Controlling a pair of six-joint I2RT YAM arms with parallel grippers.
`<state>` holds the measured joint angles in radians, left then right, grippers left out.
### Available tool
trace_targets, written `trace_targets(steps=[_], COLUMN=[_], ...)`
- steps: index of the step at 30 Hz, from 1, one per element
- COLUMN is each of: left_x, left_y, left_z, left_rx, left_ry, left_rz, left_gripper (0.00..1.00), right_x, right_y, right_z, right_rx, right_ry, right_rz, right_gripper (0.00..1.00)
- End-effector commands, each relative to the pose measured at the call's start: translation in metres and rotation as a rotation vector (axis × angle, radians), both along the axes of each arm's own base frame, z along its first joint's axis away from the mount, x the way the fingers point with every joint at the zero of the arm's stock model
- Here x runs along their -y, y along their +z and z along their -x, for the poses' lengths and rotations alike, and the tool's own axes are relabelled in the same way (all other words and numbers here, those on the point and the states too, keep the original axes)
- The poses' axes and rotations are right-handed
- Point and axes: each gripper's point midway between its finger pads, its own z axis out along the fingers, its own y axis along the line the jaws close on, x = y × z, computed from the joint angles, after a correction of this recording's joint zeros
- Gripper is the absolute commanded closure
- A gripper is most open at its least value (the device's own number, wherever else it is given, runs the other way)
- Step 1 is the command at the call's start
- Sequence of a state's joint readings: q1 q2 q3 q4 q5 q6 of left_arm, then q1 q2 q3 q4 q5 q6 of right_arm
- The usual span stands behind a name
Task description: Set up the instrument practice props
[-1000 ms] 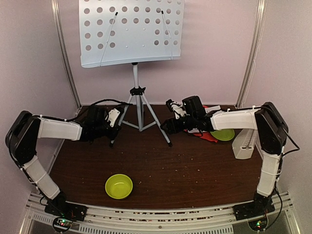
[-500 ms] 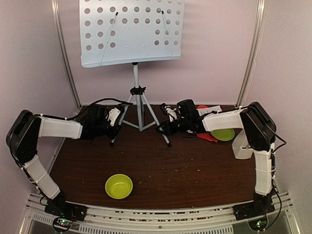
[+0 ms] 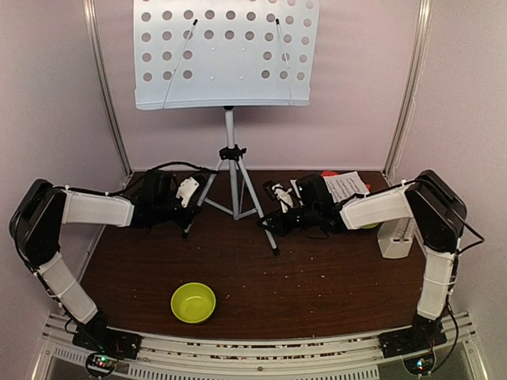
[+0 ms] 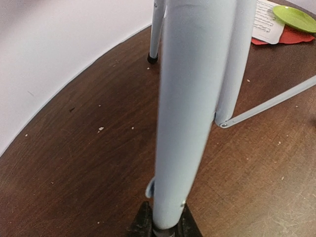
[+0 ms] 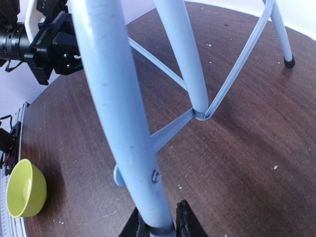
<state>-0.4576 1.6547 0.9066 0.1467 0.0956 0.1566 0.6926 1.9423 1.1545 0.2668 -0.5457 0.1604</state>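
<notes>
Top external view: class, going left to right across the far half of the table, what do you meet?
left gripper → music stand, at its centre post → right gripper → sheet-music pages → metronome

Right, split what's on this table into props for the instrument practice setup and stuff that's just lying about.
For the job:
- music stand
- sheet-music pages
- metronome

Just lying about:
- lime-green bowl
- lime-green plate
</notes>
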Motion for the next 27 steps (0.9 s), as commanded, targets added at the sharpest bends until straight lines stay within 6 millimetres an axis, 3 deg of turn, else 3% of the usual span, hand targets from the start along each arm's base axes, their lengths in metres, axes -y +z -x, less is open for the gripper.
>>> trace_targets(steps=[1, 7, 13, 19, 22, 27], left_x=[-0.007, 0.004, 0.006, 0.020, 0.016, 0.010], left_y=[0.026, 0.019, 0.013, 0.018, 0.011, -0.001], left_z=[-0.001, 0.026, 0.050, 0.067, 0.070, 0.071], left_rx=[0.056, 0.031, 0.017, 0.016, -0.005, -0.037], left_ry=[0.047, 0.003, -0.010, -0.037, -0.007, 0.030], left_rz=[0.104, 0.168, 0.157, 0.148, 0.155, 0.139], left_gripper=[0.97, 0.98, 0.97, 0.97, 0.97, 0.88], right_x=[0.002, 0.014, 0.018, 0.024, 0.026, 0.030], right_y=[0.026, 0.004, 0.003, -0.011, -0.011, -0.008], right_z=[0.031, 0.063, 0.085, 0.090, 0.092, 0.094], right_rx=[0.000, -0.032, -0.041, -0.060, -0.051, -0.039], right_ry=[0.021, 0.008, 0.004, -0.010, -0.009, -0.010], right_rz=[-0.052, -0.020, -0.039, -0.016, -0.009, -0.009], right_gripper=[1.00, 1.00, 1.00, 1.00, 0.99, 0.84])
